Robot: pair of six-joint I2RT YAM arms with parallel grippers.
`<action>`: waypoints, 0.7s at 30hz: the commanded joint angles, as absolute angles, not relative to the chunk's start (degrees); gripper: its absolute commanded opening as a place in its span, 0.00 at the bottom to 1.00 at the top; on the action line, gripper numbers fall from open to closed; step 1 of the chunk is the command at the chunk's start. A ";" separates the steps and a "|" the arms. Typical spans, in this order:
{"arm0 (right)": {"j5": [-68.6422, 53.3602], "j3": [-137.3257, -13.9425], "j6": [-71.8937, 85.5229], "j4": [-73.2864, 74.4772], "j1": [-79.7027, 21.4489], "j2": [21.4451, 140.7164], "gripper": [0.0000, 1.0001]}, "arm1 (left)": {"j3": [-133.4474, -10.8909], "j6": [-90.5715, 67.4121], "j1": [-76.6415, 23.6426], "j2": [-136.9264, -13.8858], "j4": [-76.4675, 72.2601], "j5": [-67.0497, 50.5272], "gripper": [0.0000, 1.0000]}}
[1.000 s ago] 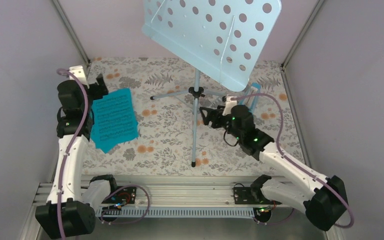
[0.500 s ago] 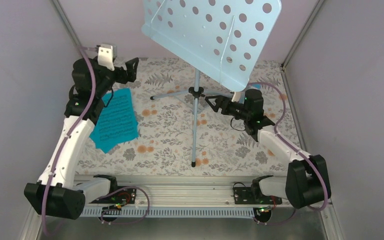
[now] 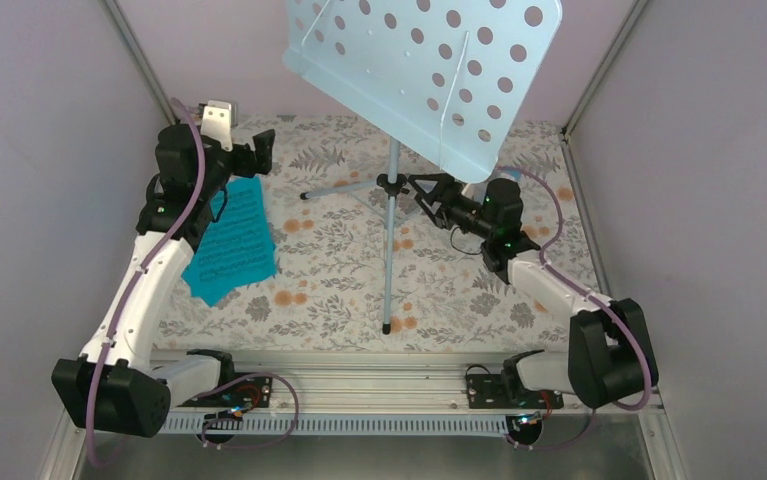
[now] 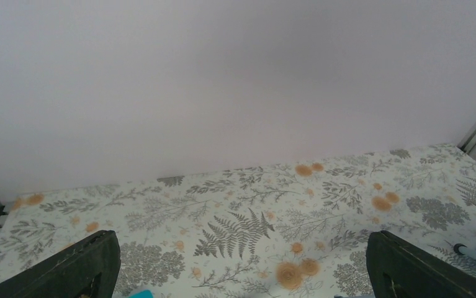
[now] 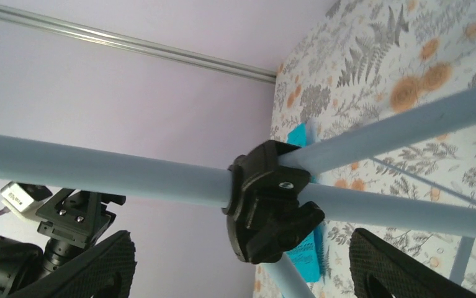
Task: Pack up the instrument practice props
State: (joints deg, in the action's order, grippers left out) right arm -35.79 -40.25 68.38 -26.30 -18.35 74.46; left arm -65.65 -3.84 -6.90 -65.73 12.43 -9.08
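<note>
The pale blue music stand stands mid-table; its perforated desk fills the top of the overhead view and its thin legs meet at a black hub. My right gripper is open beside that hub, jaws wide; the right wrist view shows the hub and pole between my fingers, apart from them. The turquoise sheet-music pages lie flat at the left. My left gripper is open and empty, raised above the pages' far end, facing the back wall. A turquoise bit peeks behind the desk; the metronome is hidden.
The floral cloth covers the table, and also shows in the left wrist view. Plain walls and metal corner posts close in the left, back and right. The arms' base rail runs along the near edge.
My right gripper has shifted slightly toward the back, beside the stand's black hub. My left arm has shifted toward the back and to the right.
</note>
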 commanded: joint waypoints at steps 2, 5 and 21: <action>-35.17 -40.69 74.28 -28.43 -19.97 77.47 0.80 | -65.52 -2.50 -6.94 -65.36 11.26 -6.88 0.99; -35.23 -40.80 74.82 -29.25 -20.43 78.70 0.77 | -65.63 -2.21 -6.94 -65.73 11.59 -6.20 0.99; -33.80 -40.52 74.62 -31.06 -21.59 80.61 0.43 | -65.63 -2.13 -6.94 -65.87 11.57 -6.50 1.00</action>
